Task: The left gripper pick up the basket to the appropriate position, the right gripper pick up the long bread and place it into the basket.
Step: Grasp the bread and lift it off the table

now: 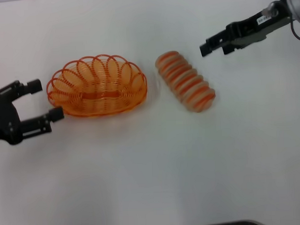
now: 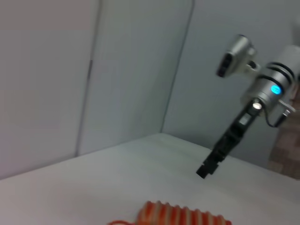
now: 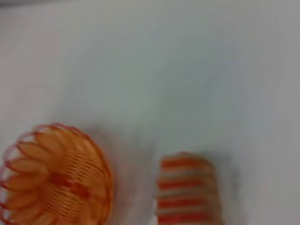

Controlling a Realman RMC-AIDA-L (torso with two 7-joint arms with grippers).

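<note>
Looks like robot lab or test cell. Bare white table (image 1: pixel 142 182), plain pale wall panels (image 2: pixel 131 70) behind it, no household clutter. Only props on table: toy bread (image 1: pixel 185 81) and wire basket (image 1: pixel 96 85). Two robot arms over table, right arm (image 2: pixel 262 89) with lit blue indicator.

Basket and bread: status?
Left pincer open at basket end, no grip. Right pincer clear of long bread, which lies beside basket. Nothing between them.

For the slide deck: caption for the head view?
Open left gripper beside empty basket; right gripper near bread.
</note>
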